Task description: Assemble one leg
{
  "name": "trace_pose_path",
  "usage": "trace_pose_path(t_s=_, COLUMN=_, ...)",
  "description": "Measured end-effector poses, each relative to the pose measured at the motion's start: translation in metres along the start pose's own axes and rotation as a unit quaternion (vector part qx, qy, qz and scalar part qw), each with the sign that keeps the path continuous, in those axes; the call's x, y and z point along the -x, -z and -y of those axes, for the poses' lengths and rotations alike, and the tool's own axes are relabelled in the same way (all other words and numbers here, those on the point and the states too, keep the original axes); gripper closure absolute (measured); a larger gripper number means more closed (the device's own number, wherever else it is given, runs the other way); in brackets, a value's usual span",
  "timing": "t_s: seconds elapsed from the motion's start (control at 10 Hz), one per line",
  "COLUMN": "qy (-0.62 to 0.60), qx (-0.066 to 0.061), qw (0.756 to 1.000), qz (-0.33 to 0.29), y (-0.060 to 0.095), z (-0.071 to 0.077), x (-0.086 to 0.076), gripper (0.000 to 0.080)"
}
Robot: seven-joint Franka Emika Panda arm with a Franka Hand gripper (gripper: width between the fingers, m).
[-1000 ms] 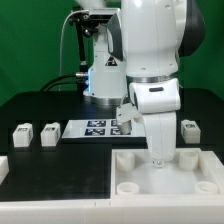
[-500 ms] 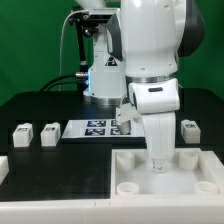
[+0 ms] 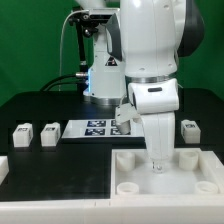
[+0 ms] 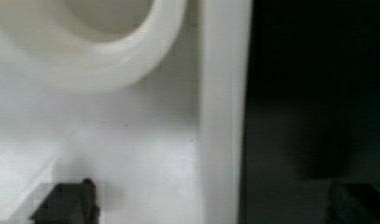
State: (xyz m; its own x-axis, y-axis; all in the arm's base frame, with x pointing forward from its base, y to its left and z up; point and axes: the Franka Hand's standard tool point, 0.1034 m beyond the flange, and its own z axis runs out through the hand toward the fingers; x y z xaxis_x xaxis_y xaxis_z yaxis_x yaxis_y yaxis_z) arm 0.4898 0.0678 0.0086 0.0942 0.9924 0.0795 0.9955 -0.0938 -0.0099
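Note:
My gripper (image 3: 155,160) hangs low over the back wall of the large white tray (image 3: 135,180). In the wrist view the gripper (image 4: 206,202) is open and empty. One dark fingertip (image 4: 66,200) is over the tray's white floor and the other is over the black table, so the tray's wall (image 4: 222,120) lies between them. A round corner hole (image 4: 89,30) shows ahead. Two legs (image 3: 23,134) (image 3: 49,134) lie on the table at the exterior view's left. A third leg (image 3: 188,129) lies at its right. No leg is held.
The marker board (image 3: 95,128) lies flat behind the tray, just to the exterior view's left of my hand. The arm's base (image 3: 100,75) stands behind it. A white ledge (image 3: 4,168) shows at the left edge.

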Motion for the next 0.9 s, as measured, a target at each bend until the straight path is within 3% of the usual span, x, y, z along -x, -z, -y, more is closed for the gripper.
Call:
trace_pose_path(t_s=0.2, qy=-0.039, qx=0.016, qw=0.999, qz=0.006, y=0.032, z=0.003, x=-0.017, gripper=0.0151)
trace_pose_path(t_s=0.4, qy=-0.172, qx=0.025, qw=0.985, qz=0.001, y=0.052, z=0.008, x=-0.044, gripper=0.0151)
trace_pose_path(t_s=0.5, qy=-0.213, qx=0.029, qw=0.977, qz=-0.002, y=0.057, z=0.010, x=-0.057, gripper=0.0151)
trace_pose_path(t_s=0.9, qy=-0.390, qx=0.024, qw=0.920, qz=-0.016, y=0.056, z=0.012, x=-0.061, gripper=0.0151)
